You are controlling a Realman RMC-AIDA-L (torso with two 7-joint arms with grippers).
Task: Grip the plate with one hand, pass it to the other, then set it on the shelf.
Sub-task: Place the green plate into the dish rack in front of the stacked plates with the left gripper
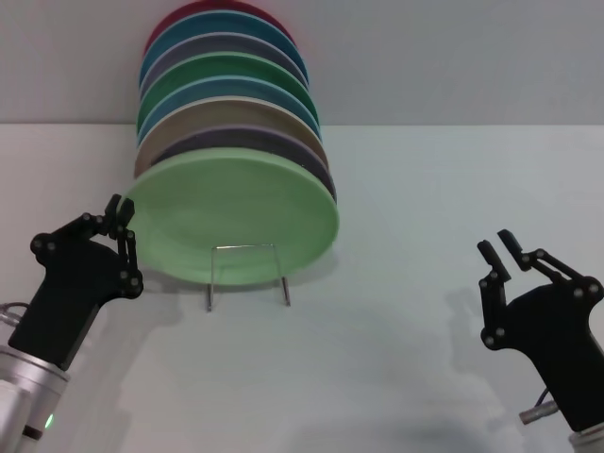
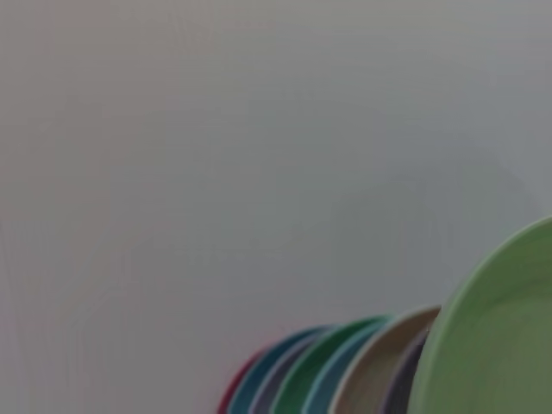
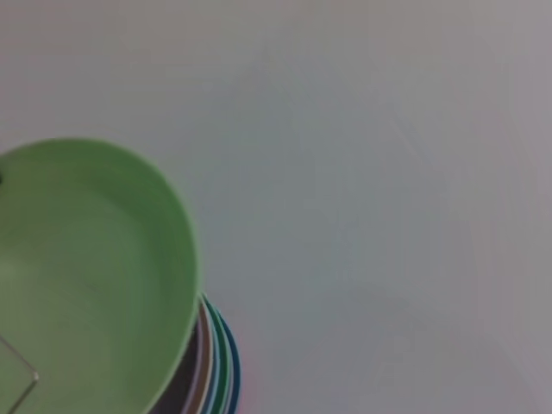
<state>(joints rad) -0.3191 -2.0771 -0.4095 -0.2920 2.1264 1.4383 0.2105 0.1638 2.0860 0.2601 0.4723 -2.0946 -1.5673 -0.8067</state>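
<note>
Only the right gripper is showing parted fingers and holding nothing: the left gripper [image 1: 121,225] is gripping the plate's [image 1: 236,222] rim, the right gripper [image 1: 502,251] is waiting well apart. Judging by this, the task is looking nearly done, since the plate is standing upright in the shelf [image 1: 247,274], fronting a row of coloured plates [image 1: 226,90]. No writing or brand is showing anywhere.
</note>
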